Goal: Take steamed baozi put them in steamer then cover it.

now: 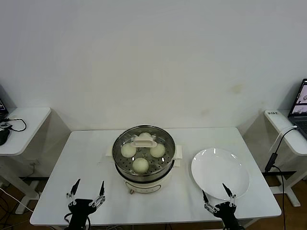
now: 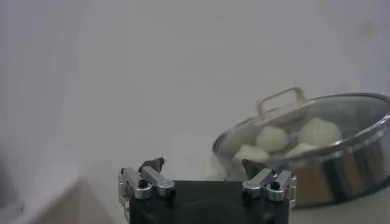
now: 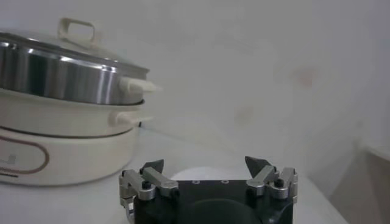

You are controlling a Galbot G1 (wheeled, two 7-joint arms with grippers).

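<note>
You see the clear glass cover [image 1: 144, 140] seated on the shiny steel steamer [image 1: 144, 165]; left gripper [image 1: 87, 191] and right gripper [image 1: 217, 193] fingers spread, released.

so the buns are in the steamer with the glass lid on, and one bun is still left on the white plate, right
Not quite. The white plate is bare; the head view shows no bun on it. The rest holds: the buns sit in the steamer under the glass lid. Both the left gripper and right gripper hang at the table's near edge, jaws open, holding nothing.
</note>
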